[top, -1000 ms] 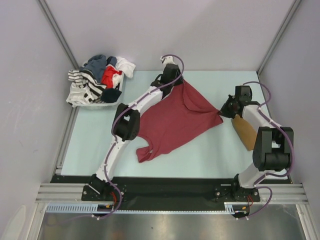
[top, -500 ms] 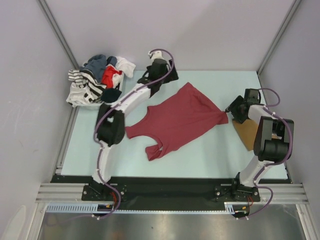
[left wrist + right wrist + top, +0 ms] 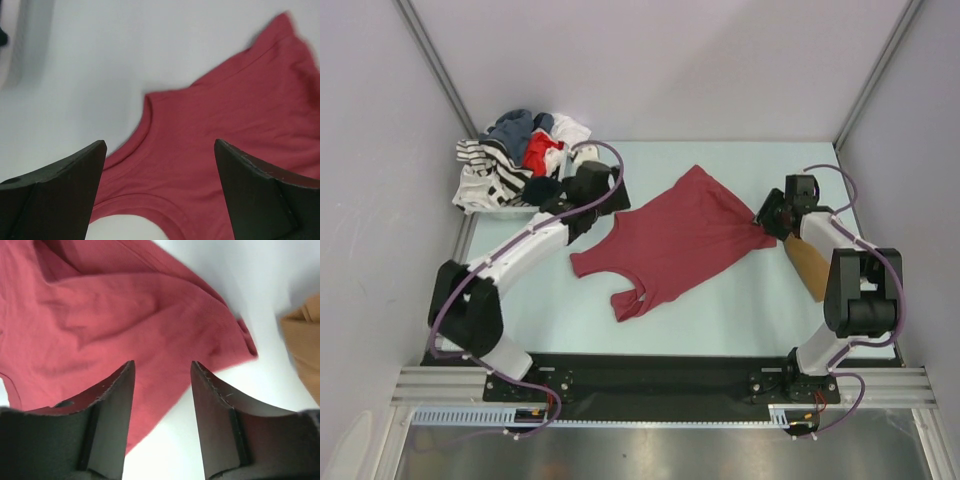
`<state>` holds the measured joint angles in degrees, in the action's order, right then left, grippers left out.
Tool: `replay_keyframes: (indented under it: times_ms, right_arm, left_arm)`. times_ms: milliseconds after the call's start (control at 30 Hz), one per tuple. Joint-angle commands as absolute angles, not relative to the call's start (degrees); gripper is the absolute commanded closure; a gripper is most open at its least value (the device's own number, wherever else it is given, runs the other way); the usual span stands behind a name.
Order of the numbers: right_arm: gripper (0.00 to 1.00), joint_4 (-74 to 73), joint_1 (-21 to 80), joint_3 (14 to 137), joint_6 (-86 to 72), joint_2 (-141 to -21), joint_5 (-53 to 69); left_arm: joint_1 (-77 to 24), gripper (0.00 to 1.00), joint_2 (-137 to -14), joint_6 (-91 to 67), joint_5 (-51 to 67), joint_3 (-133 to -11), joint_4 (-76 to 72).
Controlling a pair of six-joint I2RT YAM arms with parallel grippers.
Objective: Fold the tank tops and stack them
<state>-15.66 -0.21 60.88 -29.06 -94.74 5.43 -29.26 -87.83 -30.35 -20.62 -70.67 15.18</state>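
The maroon top (image 3: 670, 240) lies spread flat in the middle of the surface (image 3: 740, 320), straps toward the near left and hem toward the far right. The left tool (image 3: 160, 147) hangs over its strap end, jaws wide apart, holding nothing. The right tool (image 3: 162, 367) hangs over the hem corner, jaws partly apart, also empty. A folded tan top (image 3: 810, 265) lies just right of that corner. Mixed clothes (image 3: 520, 160) fill a bin (image 3: 515, 211) at the far left.

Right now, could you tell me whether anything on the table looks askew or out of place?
The maroon top lies crooked, its right corner bunched into wrinkles. Striped clothes hang over the basket, far left.
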Motion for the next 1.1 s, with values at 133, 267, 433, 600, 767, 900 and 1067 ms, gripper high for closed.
replay_keyframes:
  times_ms: [133, 267, 433, 600, 767, 900, 1067]
  right_arm:
    - [0.52, -13.71, -0.18, 53.27, -28.74, -85.36, 3.52]
    - [0.54, -13.36, 3.60, 50.02, -28.30, -81.57, 2.20]
    - [0.56, -13.89, 7.03, 47.20, -27.42, -78.58, 1.06]
    - [0.53, -12.75, 7.38, 45.97, -27.86, -77.52, 0.09]
    - [0.39, -14.50, 7.03, 48.16, -29.18, -78.75, -4.56]
    - [0.29, -13.89, 3.44, 46.76, -32.86, -79.89, -5.20]
    - [0.49, -13.10, 0.53, 46.50, -41.64, -81.65, -7.99]
  left_arm:
    - [-28.21, 0.09, -96.06, -28.56, -19.86, -70.13, 18.37]
    - [-27.34, 0.19, -101.24, -29.00, -20.65, -74.00, 20.82]
    - [-27.07, 0.24, -97.32, -30.41, -24.16, -67.36, 20.40]
    - [-26.81, 0.22, -87.38, -32.78, -23.38, -57.58, 17.93]
    - [-25.50, 0.22, -77.36, -39.18, -23.64, -47.65, 18.28]
    - [-22.51, 0.21, -69.36, -43.06, -24.61, -38.95, 16.53]
    - [-18.55, 0.21, -65.83, -45.78, -22.50, -32.08, 15.12]
